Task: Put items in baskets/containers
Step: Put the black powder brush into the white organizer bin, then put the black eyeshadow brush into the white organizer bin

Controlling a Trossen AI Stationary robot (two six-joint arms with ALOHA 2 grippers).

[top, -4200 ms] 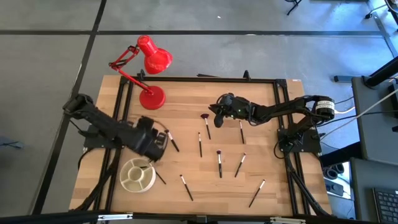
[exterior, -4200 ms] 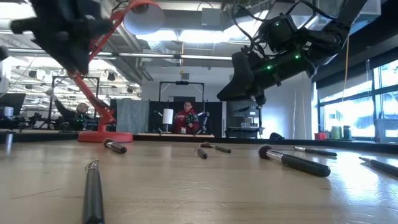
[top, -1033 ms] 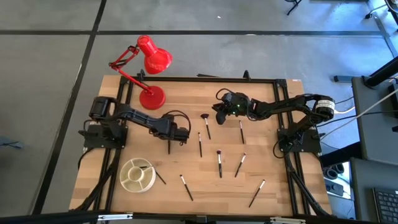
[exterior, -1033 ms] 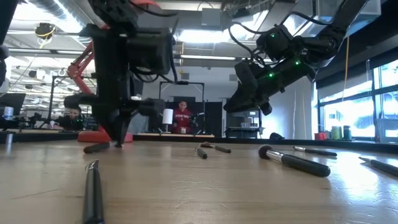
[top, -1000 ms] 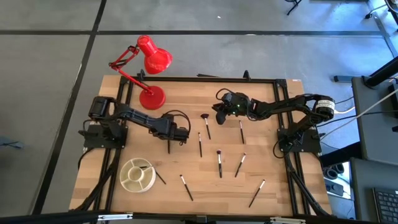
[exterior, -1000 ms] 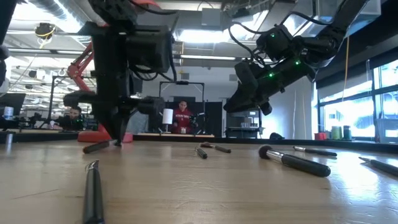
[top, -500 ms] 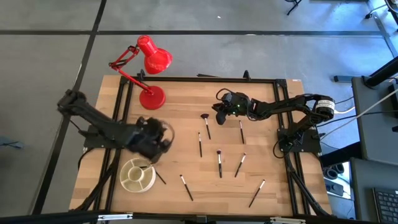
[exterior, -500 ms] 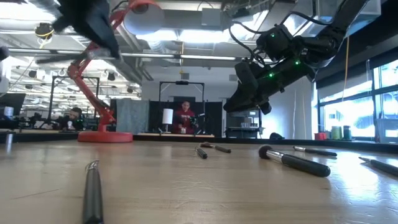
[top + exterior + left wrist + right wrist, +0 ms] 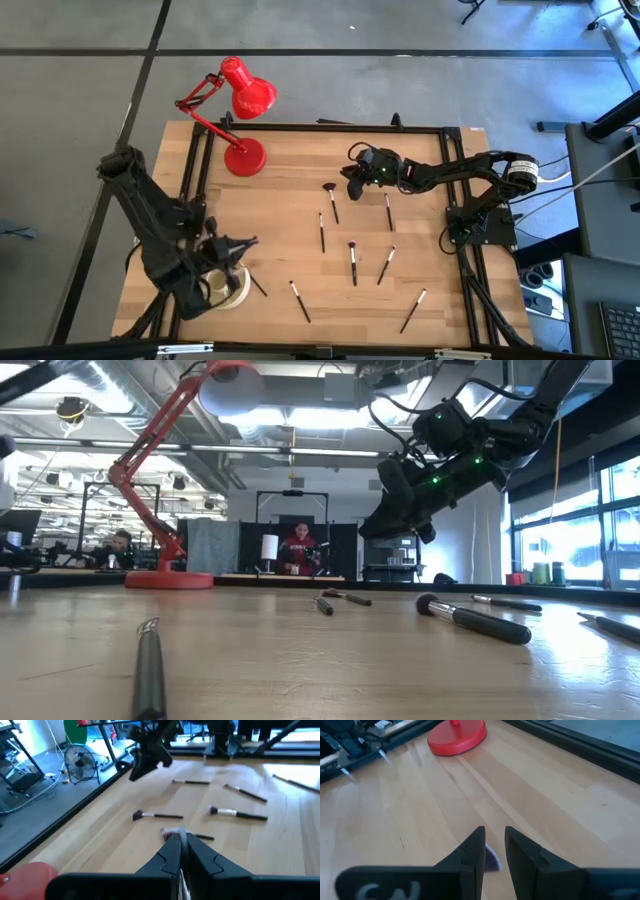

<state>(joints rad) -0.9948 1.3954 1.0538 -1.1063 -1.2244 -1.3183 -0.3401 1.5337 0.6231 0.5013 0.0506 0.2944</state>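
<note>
Since a second ago the left gripper (image 9: pixel 222 262) has swung from mid-table to the dish (image 9: pixel 232 288) at the near left, clenched on a brush (image 9: pixel 183 851) lying along its fingers; the right gripper (image 9: pixel 352 186) hovers half-parted.

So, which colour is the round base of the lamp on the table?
Red. The lamp base shows best in the high view, near the table's far left corner.
</note>
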